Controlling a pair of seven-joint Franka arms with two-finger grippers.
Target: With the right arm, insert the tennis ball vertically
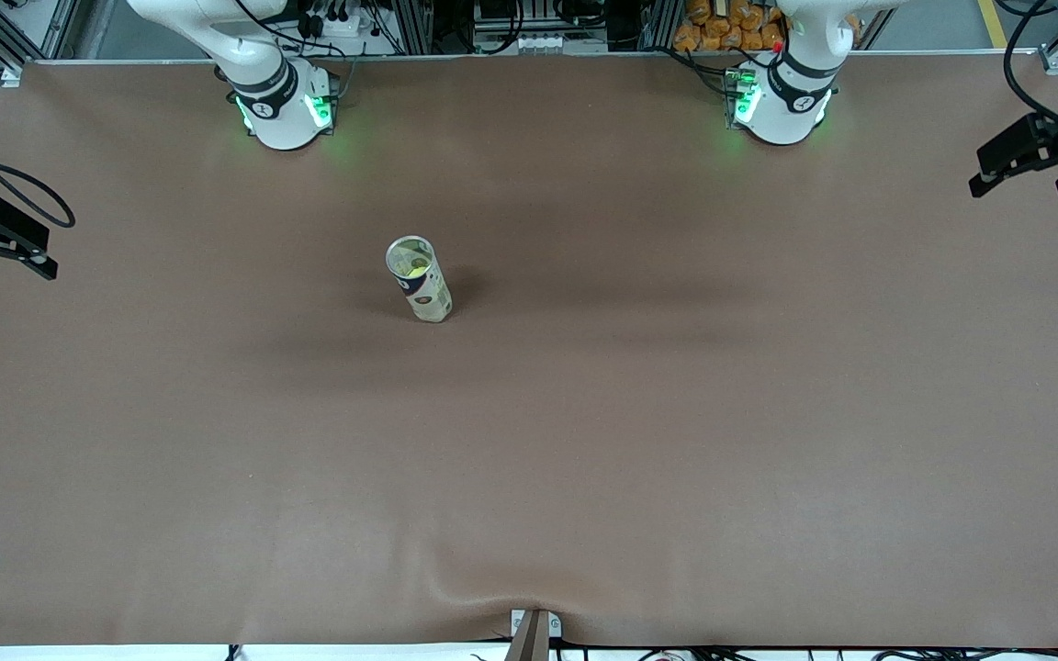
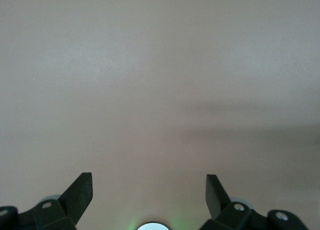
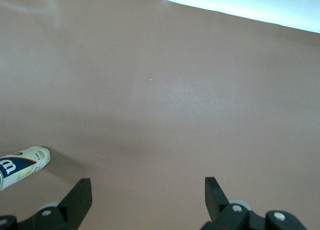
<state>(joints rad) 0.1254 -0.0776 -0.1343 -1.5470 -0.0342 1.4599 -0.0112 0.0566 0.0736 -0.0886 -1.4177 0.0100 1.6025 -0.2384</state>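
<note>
The tennis ball can stands upright on the brown table, its long axis vertical and its mouth open upward, with something yellow-green showing inside — seemingly a ball already in. It sits toward the right arm's end of the table, roughly five o'clock from the right arm's base in the front view. The right gripper waits at that table edge, fingers spread and empty, the can at its nine o'clock in the right wrist view — clearly the nearer arm. The left gripper is moving over bare table, likewise spread and empty.
</note>
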